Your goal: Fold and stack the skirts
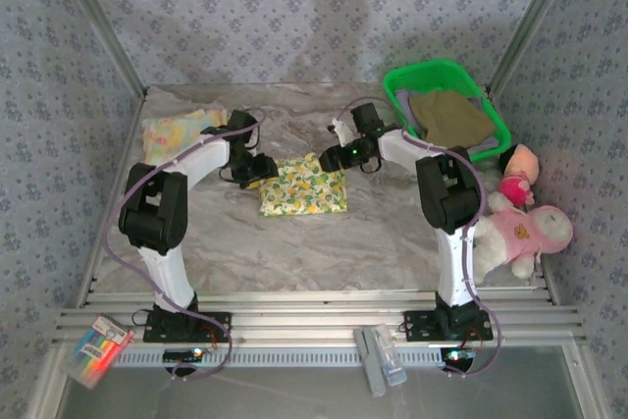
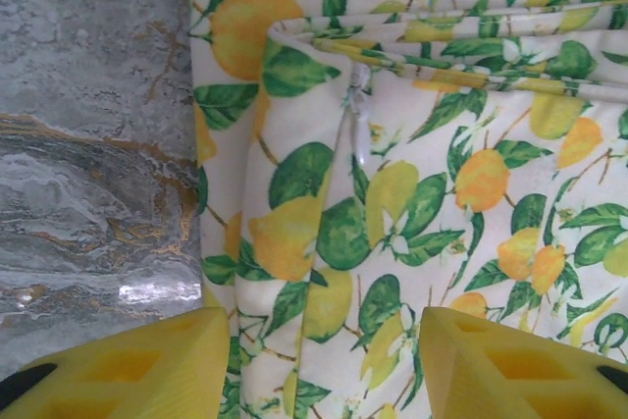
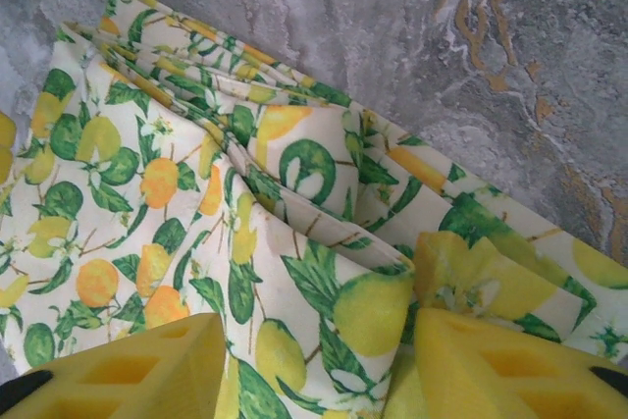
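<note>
Where the fruit-print skirt (image 1: 302, 190) lies: middle of the table (image 1: 373, 242), folded into a flat rectangle, with an arm at each short side.
Left gripper (image 2: 324, 370): yellow fingers (image 2: 147, 365) apart, straddling the skirt's left edge. The cloth lies flat beneath them and nothing looks clamped.
Right gripper (image 3: 319, 365): fingers (image 3: 491, 360) also apart, at the skirt's far right corner. Stacked folds bunch in the gap and one flap rides up against the right finger. I cannot tell whether it is pinching or only resting there.
Floral skirt (image 1: 177, 132): folded, at the far left of the table, well apart from the fruit-print one.
Olive skirt (image 1: 449, 117): unfolded, in the green basket (image 1: 396, 95) at the far right.
Step, as I judge it: neatening the last fold, or getting ready to carry this skirt to the pile.
Risk, uneven hold: if only one side grips, a lift would let the other side sag and the layers fan open.
Risk, snag: the flap against the right finger could drag a fold out when that arm pulls away.
Risk, sliding: a sideways push on the smooth table would wrinkle the bundle rather than move it whole.
Risk, stacking: set down askew on the floral skirt, it would make a leaning pile.
</note>
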